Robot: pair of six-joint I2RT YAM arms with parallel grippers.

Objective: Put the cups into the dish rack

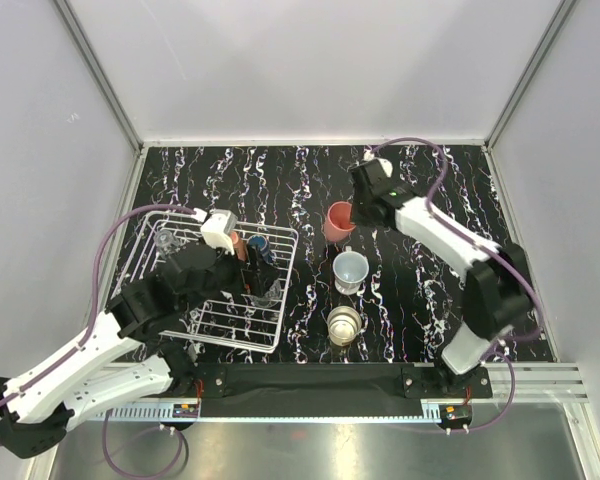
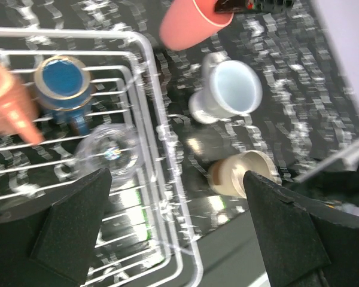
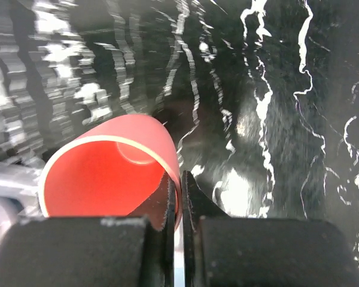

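The rack [image 1: 230, 325], in the bench's near left corner, holds four cups: one blue cup [image 2: 63, 84], one salmon mug [image 2: 6, 101] and two glasses [image 1: 167, 240]. The left gripper [image 2: 176, 197] hangs wide open over them. Three more are mid-bench: a pale mug [image 1: 350, 270], a beige cup [image 1: 344, 323] and a red tumbler [image 3: 107, 173], its rim pinched by the right gripper [image 3: 179, 185].

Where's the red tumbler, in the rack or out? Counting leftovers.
Out: the right gripper pinches the red tumbler by its rim, outside the dish rack.
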